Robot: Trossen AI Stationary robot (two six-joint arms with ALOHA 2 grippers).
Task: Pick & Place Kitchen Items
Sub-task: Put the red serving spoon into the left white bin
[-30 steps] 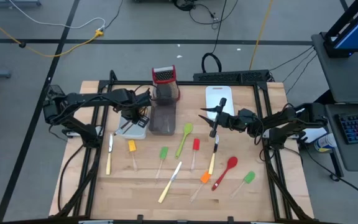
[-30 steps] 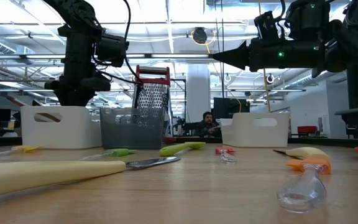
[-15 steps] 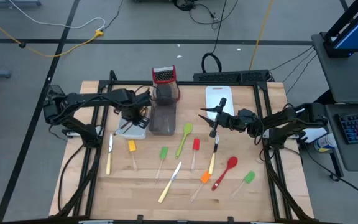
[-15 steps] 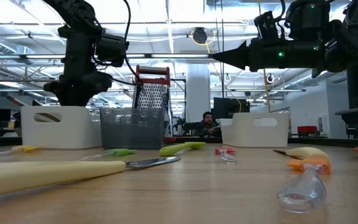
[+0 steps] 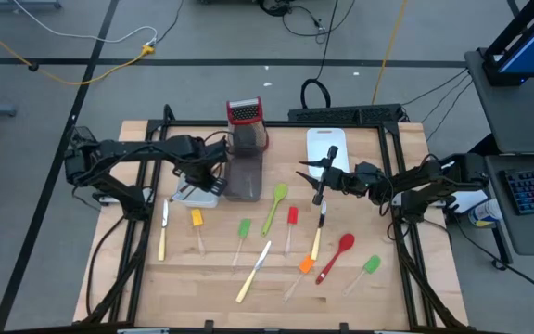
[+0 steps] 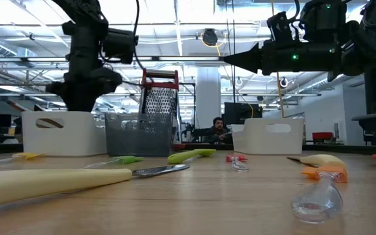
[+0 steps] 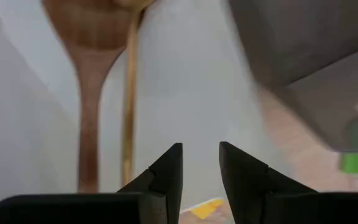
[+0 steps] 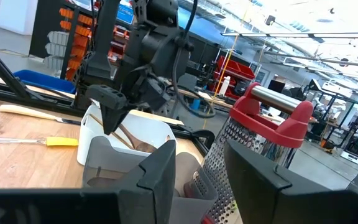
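Observation:
My left gripper points down, open, over the left white tray with nothing between its fingers. Two wooden spoons lie in that tray, below the fingers. My right gripper hangs level and open above the table's middle and points toward the grey tray. Loose on the tabletop lie a yellow spatula, a green spoon, a red spatula, a red spoon, an orange spatula and pale-handled knives.
A red-topped box grater stands behind the grey tray. A second white tray sits at the far right. Two green spatulas and another knife lie toward the near half of the table.
My left gripper has shifted a little toward the table's right, from over the white tray toward the grey tray, and has turned slightly. It stays open.

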